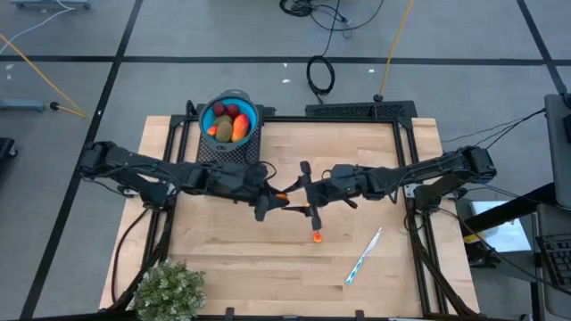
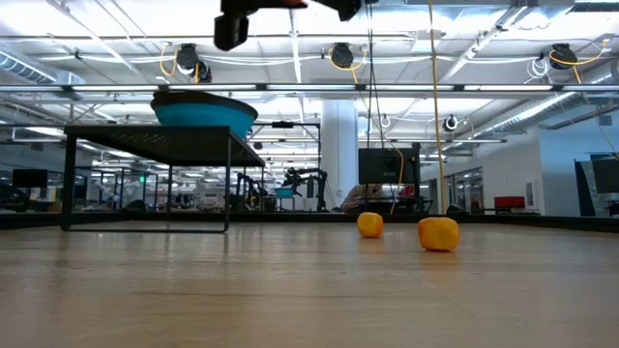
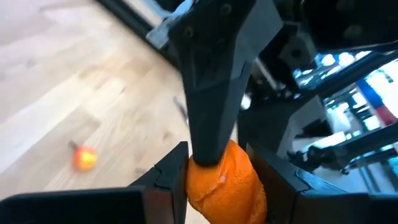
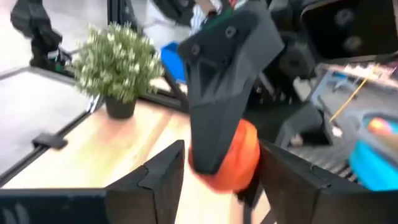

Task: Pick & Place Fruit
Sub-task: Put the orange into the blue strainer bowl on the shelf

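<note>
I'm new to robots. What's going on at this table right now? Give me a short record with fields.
Action: an orange fruit is held in the air over the middle of the table, where both arms meet
Left gripper: closed on the orange fruit
Right gripper: at the same fruit, grip unclear
Blue bowl: on a black stand at the far edge, holding several fruits
On the table: two small orange pieces, a knife, a potted plant
</note>
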`<action>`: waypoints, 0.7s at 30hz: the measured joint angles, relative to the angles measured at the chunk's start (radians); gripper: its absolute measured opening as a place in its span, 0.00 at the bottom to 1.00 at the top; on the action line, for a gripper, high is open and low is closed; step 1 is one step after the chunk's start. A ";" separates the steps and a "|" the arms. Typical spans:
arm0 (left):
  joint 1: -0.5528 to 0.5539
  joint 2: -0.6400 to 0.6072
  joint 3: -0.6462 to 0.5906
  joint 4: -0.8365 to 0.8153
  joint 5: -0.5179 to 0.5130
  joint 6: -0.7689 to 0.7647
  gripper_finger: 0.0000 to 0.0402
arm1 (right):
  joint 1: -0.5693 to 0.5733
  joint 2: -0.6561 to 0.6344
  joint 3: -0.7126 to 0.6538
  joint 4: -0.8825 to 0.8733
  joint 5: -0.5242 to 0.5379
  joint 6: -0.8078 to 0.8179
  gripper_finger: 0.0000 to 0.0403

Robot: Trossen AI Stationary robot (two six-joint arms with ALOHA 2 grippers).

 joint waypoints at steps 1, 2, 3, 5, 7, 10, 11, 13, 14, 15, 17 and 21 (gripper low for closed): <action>0.004 -0.005 0.000 -0.023 0.003 -0.002 0.34 | 0.000 0.000 0.000 -0.021 0.001 0.009 0.49; 0.008 -0.009 0.000 -0.047 0.006 -0.004 0.33 | 0.000 0.000 0.000 -0.044 0.001 0.021 0.50; 0.013 -0.013 0.000 -0.064 0.006 -0.007 0.33 | 0.000 0.000 0.000 -0.067 0.003 0.032 0.52; 0.023 -0.025 0.000 -0.096 0.000 -0.008 0.33 | -0.001 0.000 0.000 -0.113 0.016 0.054 0.54; 0.035 -0.044 0.000 -0.133 -0.007 -0.008 0.33 | 0.001 0.000 0.000 -0.164 0.051 0.075 0.57; 0.061 -0.083 0.000 -0.204 -0.010 0.000 0.34 | 0.001 0.000 0.000 -0.229 0.079 0.102 0.58; 0.072 -0.096 0.000 -0.236 -0.011 0.003 0.34 | 0.001 0.000 0.000 -0.247 0.081 0.116 0.58; 0.096 -0.123 0.000 -0.281 -0.025 0.015 0.33 | 0.000 0.000 0.000 -0.282 0.084 0.133 0.58; 0.107 -0.142 0.000 -0.315 -0.038 0.021 0.33 | 0.000 0.000 0.000 -0.293 0.084 0.134 0.57; 0.118 -0.161 0.000 -0.348 -0.051 0.029 0.33 | 0.000 0.000 0.000 -0.303 0.084 0.134 0.56; 0.143 -0.195 0.001 -0.385 -0.077 0.053 0.33 | 0.001 0.000 0.000 -0.314 0.087 0.135 0.52; 0.196 -0.266 0.000 -0.466 -0.133 0.116 0.34 | -0.002 0.000 -0.005 -0.311 0.141 0.135 0.42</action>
